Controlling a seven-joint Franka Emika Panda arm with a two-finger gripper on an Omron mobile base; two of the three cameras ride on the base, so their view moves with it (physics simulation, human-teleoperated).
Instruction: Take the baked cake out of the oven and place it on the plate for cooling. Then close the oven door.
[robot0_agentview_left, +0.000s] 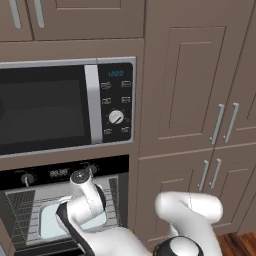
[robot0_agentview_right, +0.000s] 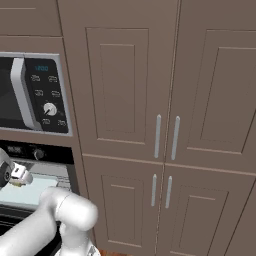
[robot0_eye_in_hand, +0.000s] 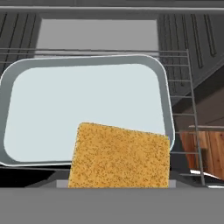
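Observation:
The oven (robot0_agentview_left: 55, 173) stands open below the microwave, and my arm reaches into its grey racked cavity. On the wire rack (robot0_eye_in_hand: 183, 87) lies a pale metal tray (robot0_eye_in_hand: 83, 100). The cake (robot0_eye_in_hand: 119, 157), a golden-brown square slab, is raised close to the hand camera and overlaps the tray's near rim. My gripper (robot0_agentview_right: 19, 177) is shut on the cake, a yellow bit of which peeks out under the hand (robot0_agentview_right: 15, 184). The cake hides my fingertips in the hand view. From the left base view the tray (robot0_agentview_left: 47, 220) shows behind my hand. The oven door is partly in view and the plate is out of view.
A silver-trimmed microwave (robot0_agentview_left: 60, 105) with keypad and white dial sits right above the oven. Tall brown cabinet doors with silver handles (robot0_agentview_right: 165, 137) fill the wall to the right. Wood floor (robot0_eye_in_hand: 210, 153) shows past the rack's right side.

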